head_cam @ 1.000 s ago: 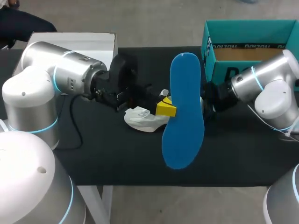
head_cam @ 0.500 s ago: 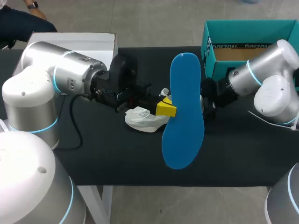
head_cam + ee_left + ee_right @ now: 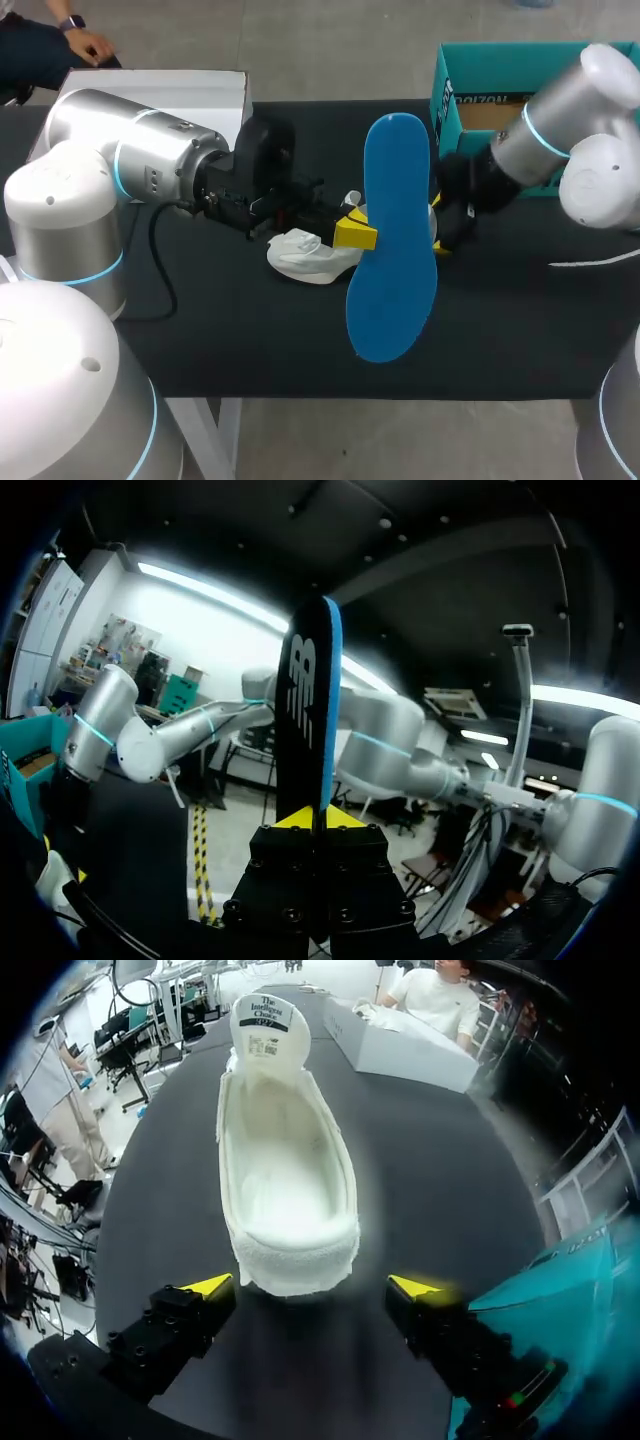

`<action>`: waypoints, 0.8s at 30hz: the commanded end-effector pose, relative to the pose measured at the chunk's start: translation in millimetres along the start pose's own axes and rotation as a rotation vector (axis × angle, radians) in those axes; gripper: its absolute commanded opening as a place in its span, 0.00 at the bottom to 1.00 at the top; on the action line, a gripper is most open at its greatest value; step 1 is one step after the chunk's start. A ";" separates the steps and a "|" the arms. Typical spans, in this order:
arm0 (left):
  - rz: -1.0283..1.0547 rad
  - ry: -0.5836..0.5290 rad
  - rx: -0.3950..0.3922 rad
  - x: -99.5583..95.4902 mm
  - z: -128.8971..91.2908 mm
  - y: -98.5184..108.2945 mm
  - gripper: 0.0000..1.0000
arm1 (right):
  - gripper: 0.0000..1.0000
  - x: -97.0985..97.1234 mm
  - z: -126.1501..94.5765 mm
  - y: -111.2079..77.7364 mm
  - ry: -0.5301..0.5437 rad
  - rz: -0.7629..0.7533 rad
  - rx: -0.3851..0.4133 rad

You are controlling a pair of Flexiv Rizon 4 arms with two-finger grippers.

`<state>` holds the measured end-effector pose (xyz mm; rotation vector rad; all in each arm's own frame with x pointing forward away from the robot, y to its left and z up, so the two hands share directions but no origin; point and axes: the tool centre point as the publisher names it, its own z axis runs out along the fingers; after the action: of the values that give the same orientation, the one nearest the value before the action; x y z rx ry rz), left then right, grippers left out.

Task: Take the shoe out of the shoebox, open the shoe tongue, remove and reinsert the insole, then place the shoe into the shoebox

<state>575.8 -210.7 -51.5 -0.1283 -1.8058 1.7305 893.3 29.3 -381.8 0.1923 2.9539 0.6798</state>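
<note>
- Change: in the head view, over the last second the right arm [image 3: 560,130] has swung its elbow up and back toward the shoebox [image 3: 520,62]. Its hand has shifted only slightly, behind the insole's far edge.
- No change: the left arm [image 3: 130,165], the insole [image 3: 393,250] and the shoe [image 3: 310,255] are where they were.
- Meaning for the task, as a judgement: the insole is already out of the shoe, and the right arm appears to be re-angling to steady the shoe for reinsertion. Reinsertion and the return to the shoebox are not yet done.
- Left hand [image 3: 318,818]: closed on the insole at its edge, about midway along its length, both yellow tips pressing it from two sides. The insole stands upright and edge-on to this camera, dark face one side, blue edge the other.
- Right hand [image 3: 315,1290]: fingers wide apart and holding nothing. The shoe's heel lies just ahead of the gap between them. I cannot tell whether either tip touches it.
- Shoe location: it rests on the black bench [image 3: 250,330], outside the shoebox, near the middle. In the right wrist view its opening faces up, the tongue [image 3: 266,1022] is folded out at the far end, and the interior is empty.
- Shoebox: it stands open at the bench's far right corner, beside the right arm.
</note>
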 end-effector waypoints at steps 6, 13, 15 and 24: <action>0.000 -0.001 0.001 -0.3 1.4 0.3 0.00 | 1.00 2.7 -24.6 12.9 0.027 -0.028 0.284; 0.000 -0.001 0.001 -0.3 1.4 0.3 0.00 | 1.00 6.4 -28.6 12.8 0.017 -0.018 0.376; 0.000 -0.001 0.001 -0.3 1.4 0.3 0.00 | 1.00 6.5 -30.7 13.3 0.015 -0.010 0.384; 0.000 -0.001 0.001 -0.3 1.4 0.3 0.00 | 1.00 12.1 -46.4 24.5 0.002 -0.017 0.391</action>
<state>575.7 -210.7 -51.6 -0.1284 -1.8059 1.7305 881.0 32.0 -337.3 0.1921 3.0498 0.1927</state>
